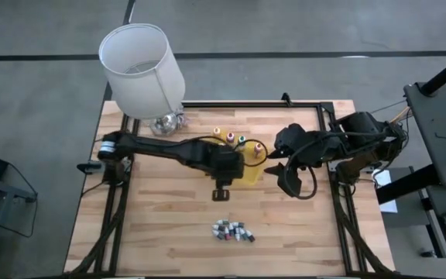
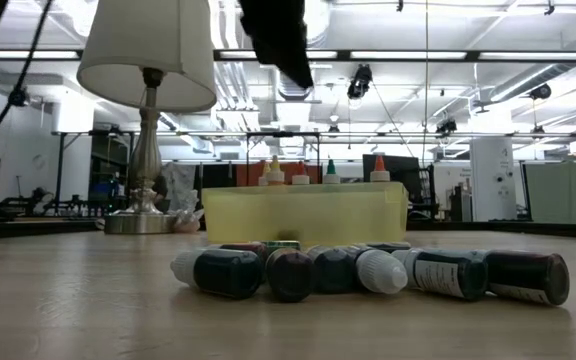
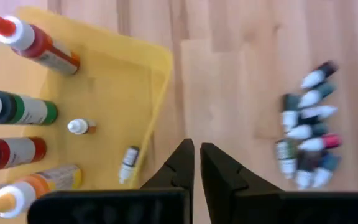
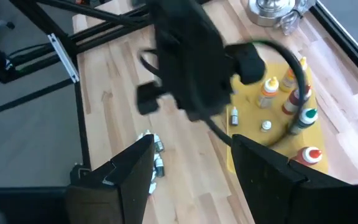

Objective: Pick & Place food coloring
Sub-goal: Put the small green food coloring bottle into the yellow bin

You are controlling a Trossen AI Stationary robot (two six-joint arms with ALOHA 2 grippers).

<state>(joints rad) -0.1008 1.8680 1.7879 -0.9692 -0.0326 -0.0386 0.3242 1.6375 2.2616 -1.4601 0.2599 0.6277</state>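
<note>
A: From above, where's the food coloring?
B: Small vials lie on the table, well clear of the tray.

A: Left wrist view?
B: Left gripper closed, empty; right gripper half open. The vials look light and slick, so grip the body.

Light is even and bright, coming from ceiling strips that glare white at 12 o'clock in the low view. The table shows only soft, faint shadows. The lamp shade looks stretched toward 11 o'clock in the high view. In the left wrist view the vials at 3 o'clock are motion-blurred. The left arm smears dark across the right wrist view.
</note>
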